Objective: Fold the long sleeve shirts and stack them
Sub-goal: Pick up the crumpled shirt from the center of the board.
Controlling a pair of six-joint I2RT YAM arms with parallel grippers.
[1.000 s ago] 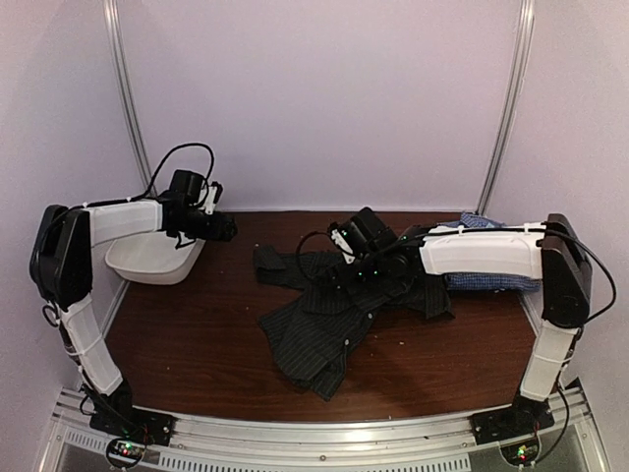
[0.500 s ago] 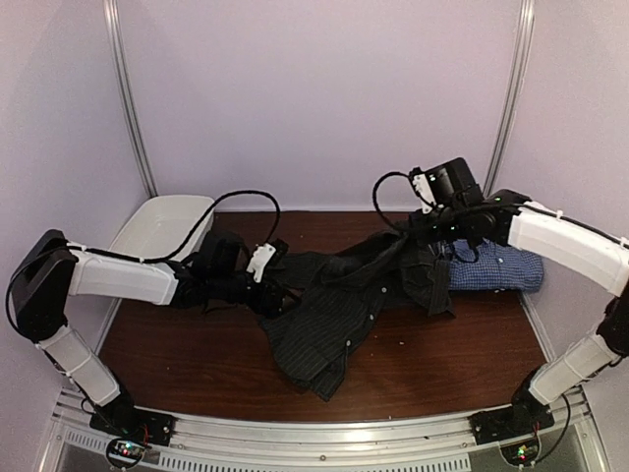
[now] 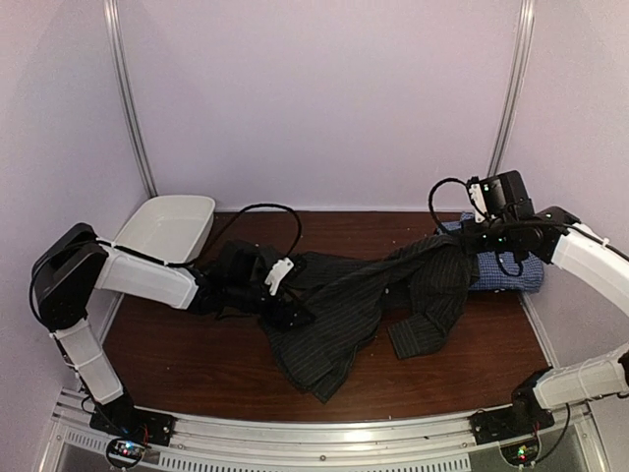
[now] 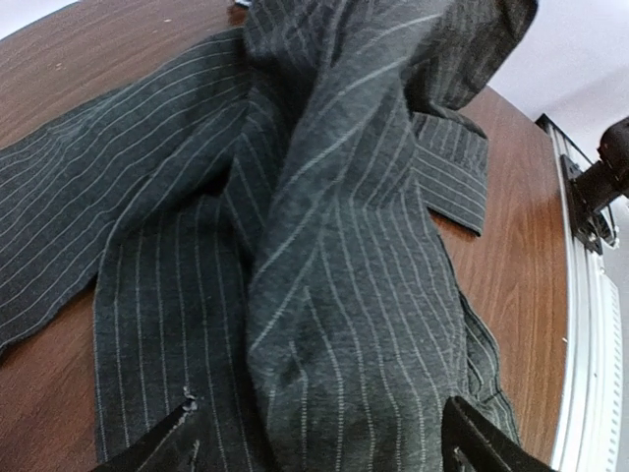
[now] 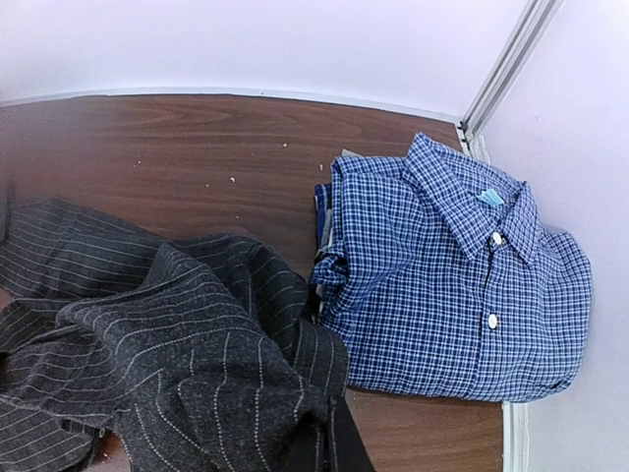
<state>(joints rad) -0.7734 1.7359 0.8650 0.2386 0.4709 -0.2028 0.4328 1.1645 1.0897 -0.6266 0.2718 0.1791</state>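
Since half a second ago the right gripper [image 3: 470, 239] has swung further right and higher, and it is clamped on an edge of the black pinstriped shirt [image 3: 334, 324], so the cloth now runs taut from its jaws down to the heap at mid-table, with one sleeve hanging slack beneath. The left gripper [image 3: 293, 310] has slid right onto the shirt's near-left part; from its wrist camera its jaws stand wide, one on each side of a raised ridge of the pinstriped cloth [image 4: 324, 246]. The blue-and-white checked shirt [image 5: 452, 285] lies folded, collar up, at the table's [image 3: 197, 354] far right corner against the wall. In the overhead view the lifted black cloth and the right gripper cover its left edge. A white oval tub [image 3: 167, 226] sits at the far left, behind the left arm.
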